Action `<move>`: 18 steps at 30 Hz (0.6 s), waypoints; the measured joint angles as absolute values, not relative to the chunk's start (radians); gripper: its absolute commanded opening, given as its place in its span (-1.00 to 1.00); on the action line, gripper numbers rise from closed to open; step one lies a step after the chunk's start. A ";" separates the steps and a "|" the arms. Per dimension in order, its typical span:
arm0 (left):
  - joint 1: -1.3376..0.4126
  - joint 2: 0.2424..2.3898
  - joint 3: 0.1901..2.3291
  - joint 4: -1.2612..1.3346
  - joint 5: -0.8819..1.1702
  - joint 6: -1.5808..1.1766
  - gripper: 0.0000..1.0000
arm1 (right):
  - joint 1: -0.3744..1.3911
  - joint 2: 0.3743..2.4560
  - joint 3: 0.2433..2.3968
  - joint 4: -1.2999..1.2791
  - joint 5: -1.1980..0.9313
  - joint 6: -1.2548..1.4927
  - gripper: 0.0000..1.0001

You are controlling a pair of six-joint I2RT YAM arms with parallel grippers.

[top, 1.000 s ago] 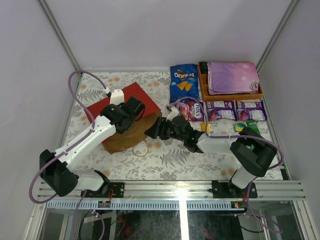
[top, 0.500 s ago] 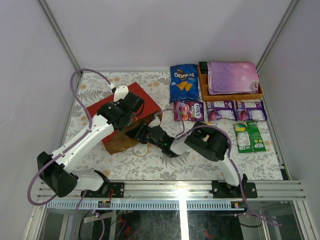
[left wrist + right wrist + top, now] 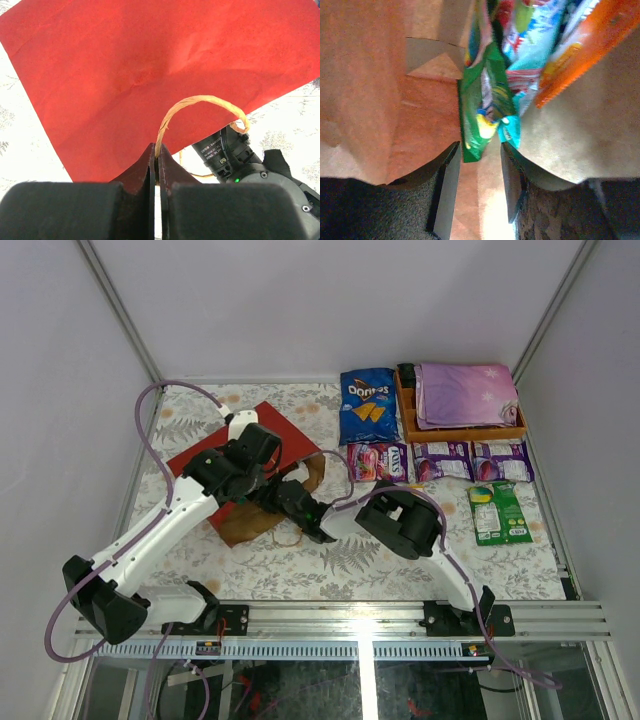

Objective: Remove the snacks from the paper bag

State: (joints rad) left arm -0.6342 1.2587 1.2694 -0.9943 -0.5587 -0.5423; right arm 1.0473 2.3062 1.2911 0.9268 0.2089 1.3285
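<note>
Two grips: left gripper (image 3: 157,150) clamps handle (image 3: 200,101) of paper bag (image 3: 150,60). Only the right wrist view shows right gripper (image 3: 480,150), jaws narrow, astride green packet (image 3: 482,107). Overhead, upper centre: Doritos bag (image 3: 368,408) legible.

From above, the right hand (image 3: 479,152) is hidden inside the paper bag (image 3: 285,430). In its wrist view the green packet (image 3: 481,110), blue packet (image 3: 535,45) and orange packet (image 3: 580,50) run off the top edge, their print blurred.
</note>
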 measured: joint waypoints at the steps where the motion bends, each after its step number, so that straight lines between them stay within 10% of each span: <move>1: -0.634 1.259 1.269 -0.993 -0.556 -0.540 -1.00 | 1.048 2.307 1.291 0.903 0.219 1.331 -0.10; 18: -0.634 1.258 1.269 -0.978 -0.538 -0.516 -1.00 | 1.052 2.343 1.327 0.828 0.251 1.355 -0.10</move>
State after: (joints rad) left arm -0.6342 1.2575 1.2694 -0.9783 -0.5381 -0.5159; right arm 1.0523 2.3428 1.3270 0.8276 0.2512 1.3552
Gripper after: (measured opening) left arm 0.006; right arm 0.451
